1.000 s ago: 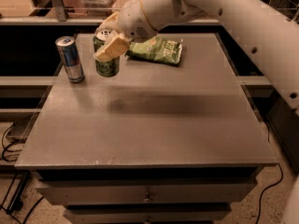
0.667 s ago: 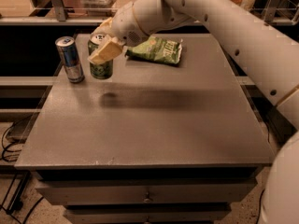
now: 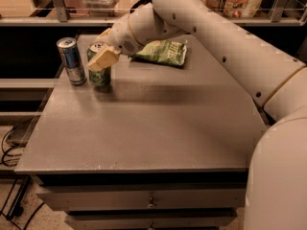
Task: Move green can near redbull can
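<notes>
At far left of table [image 3: 144, 128]: tool [image 3: 101, 55] opening around green can [image 3: 100, 75], upright, just right of redbull can [image 3: 72, 61]; base apparently grounded, placement seemingly met, release under way.

- No lettering can be made out on the redbull can [image 3: 72, 61] or the green can [image 3: 100, 75].
- Chip bag [image 3: 162, 51]: pale print, too blurred to read.
- The gripper [image 3: 98, 52] is releasing the green can.

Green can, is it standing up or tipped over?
Standing up. The green can has its silver top facing up, beside the redbull can; the claw is releasing it.
</notes>
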Controlling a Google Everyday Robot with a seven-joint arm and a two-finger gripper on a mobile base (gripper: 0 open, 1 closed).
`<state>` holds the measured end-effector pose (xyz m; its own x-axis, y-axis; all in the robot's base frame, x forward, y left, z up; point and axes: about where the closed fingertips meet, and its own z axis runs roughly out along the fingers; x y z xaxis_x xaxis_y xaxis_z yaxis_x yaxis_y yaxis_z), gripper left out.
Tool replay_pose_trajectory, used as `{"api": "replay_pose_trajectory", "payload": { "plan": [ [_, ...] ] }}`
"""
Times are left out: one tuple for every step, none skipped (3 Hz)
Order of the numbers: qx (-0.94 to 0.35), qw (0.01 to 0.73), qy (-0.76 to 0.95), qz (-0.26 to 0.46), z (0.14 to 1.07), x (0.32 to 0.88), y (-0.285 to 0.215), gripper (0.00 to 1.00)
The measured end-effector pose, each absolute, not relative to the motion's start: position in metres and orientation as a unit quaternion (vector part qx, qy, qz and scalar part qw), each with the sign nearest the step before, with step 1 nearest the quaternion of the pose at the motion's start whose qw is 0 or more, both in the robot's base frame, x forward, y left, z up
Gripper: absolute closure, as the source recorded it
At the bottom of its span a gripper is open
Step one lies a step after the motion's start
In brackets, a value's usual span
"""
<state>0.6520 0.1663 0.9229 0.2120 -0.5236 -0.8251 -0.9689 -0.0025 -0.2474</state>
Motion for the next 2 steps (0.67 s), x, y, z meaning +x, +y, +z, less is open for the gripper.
{"api": "replay_pose_trajectory", "payload": {
  "plan": [
    [-0.651,0.422,0.569,0.272,0.9195,0.6572,0.1776,0.36],
    [-0.652,0.422,0.569,0.271,0.9182,0.6581,0.1847,0.13]
  ]
}}
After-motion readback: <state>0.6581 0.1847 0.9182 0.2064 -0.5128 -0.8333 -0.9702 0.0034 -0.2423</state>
